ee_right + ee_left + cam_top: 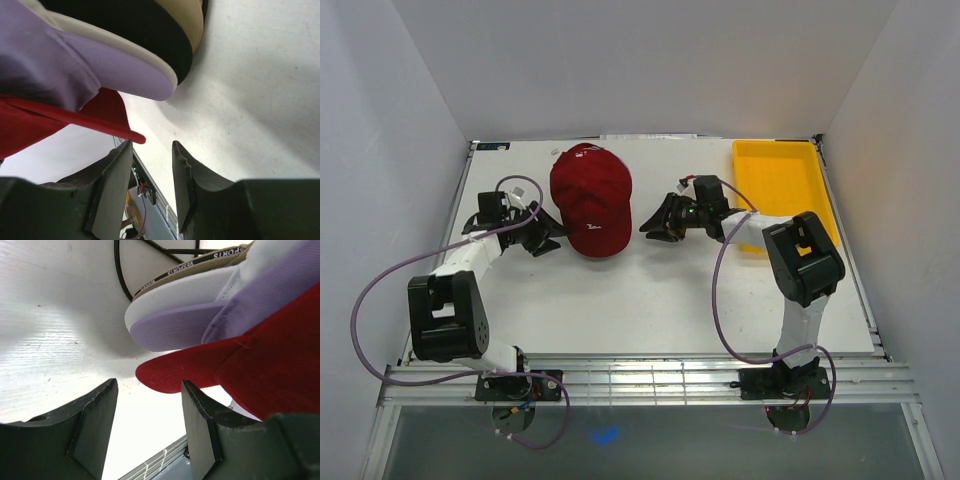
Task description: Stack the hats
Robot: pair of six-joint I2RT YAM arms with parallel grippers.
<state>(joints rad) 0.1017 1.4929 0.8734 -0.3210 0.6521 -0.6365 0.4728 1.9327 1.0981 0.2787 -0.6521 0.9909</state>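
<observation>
Hovering either side of the pile, both arms are in close. From overhead, the dark red cap [590, 200] tops the stack at the upper middle of the table [620, 310], its brim pointing toward the bottom of the frame. The left gripper [552, 240] sits right at the cap's left edge, low by the brim; whether it touches, I cannot tell. The right gripper [650, 226] waits off the right edge, a strip of bare table between. The yellow tray [775, 185] lies at the upper right, well apart from the hats.

Over to the left wrist view: fingers [95, 420] spread wide with nothing between them, so that claw is open and empty. Beyond them the brims fan out, red lowest in the frame, the lavender brim [170, 330] above it, the white brim [180, 292] next, and the tan cap [200, 264] with its black lettered band at the top edge.

Right wrist view: fingers [116, 185] parted, gap bare, so this one is open too. The red brim's edge ends just above the finger on the left of the frame. Lavender and a pale rim come above it, then the black brim [140, 25] at the top.
</observation>
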